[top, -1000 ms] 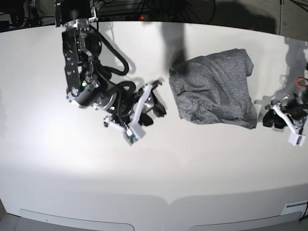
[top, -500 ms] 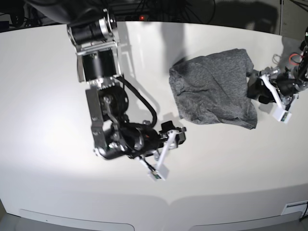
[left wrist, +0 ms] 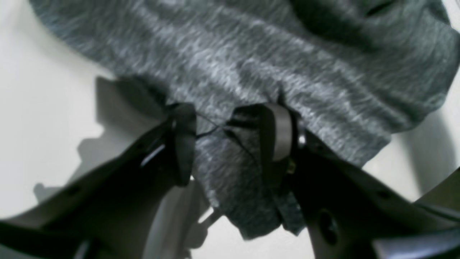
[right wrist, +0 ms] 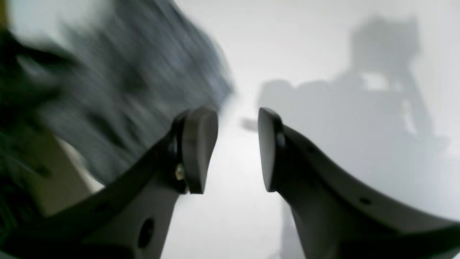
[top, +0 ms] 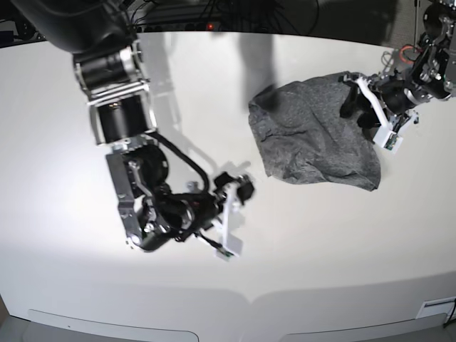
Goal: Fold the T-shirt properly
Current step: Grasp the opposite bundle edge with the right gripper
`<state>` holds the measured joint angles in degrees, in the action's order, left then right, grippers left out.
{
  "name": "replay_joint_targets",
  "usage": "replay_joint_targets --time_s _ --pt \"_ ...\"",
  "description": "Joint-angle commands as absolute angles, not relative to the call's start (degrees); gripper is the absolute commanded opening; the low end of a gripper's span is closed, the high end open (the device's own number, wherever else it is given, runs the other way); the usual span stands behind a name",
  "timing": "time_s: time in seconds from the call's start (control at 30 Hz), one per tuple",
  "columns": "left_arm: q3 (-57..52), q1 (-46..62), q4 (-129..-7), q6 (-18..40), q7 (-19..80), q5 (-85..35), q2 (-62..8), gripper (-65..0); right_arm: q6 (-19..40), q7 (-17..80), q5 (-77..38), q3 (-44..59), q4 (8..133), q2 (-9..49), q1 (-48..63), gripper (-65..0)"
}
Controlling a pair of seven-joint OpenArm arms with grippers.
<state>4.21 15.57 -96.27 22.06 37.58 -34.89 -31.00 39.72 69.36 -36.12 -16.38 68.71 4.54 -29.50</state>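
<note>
On the far-right part of the white bench (top: 299, 271) lies the heather-grey soft knit T-shirt (top: 313, 135), bunched into a rumpled, roughly four-sided heap, not flat and with no clean fold lines visible. It is the only cloth in view.

Left tool (top: 362, 107): at the shirt's far-right edge. Wrist view shows the jaws part-way open with the grey cloth lying below them; neither finger (left wrist: 276, 133) is touching the fabric. Jaws not closed on it, so the shirt is beneath them, not gripped. Judgement: placed here to pick up an edge or corner so the heap can be opened out before folding.

Right tool (top: 234, 191): on the near-left side of the shirt, apart from it, above bare bench. Jaws part-way open with nothing between them; wrist view is motion-blurred, with the shirt's edge showing beyond the left finger (right wrist: 196, 147). Judgement: it is angled toward the shirt's near-left corner, probably to take the opposite edge so both arms can spread the cloth.

Task state, judged: early; the shirt needs flattening first.

Writing: no brand, label or print readable on shirt, tools or bench.
</note>
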Motion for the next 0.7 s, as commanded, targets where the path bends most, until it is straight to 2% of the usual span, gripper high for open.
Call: replay_joint_targets --time_s 0.0,0.13,0.27,0.67 --pt "3.8 15.2 -97.2 22.3 36.2 -35.3 -31.2 -37.1 40.0 67.6 -37.2 -17.7 69.6 5.3 -31.1 -43.4" --pt "3.8 15.2 -97.2 22.3 35.3 -33.8 -29.3 -37.1 40.0 66.5 -37.5 -23.3 69.6 8.4 -30.6 -43.4" --pt "3.8 15.2 -97.2 22.3 35.1 -31.5 -28.9 -37.1 40.0 62.7 -39.0 -26.8 69.6 8.1 -30.6 -43.4" --pt "3.8 15.2 -97.2 22.3 35.1 -30.9 -28.9 -37.1 40.0 62.2 -39.0 -27.2 68.2 1.3 -30.6 -43.4"
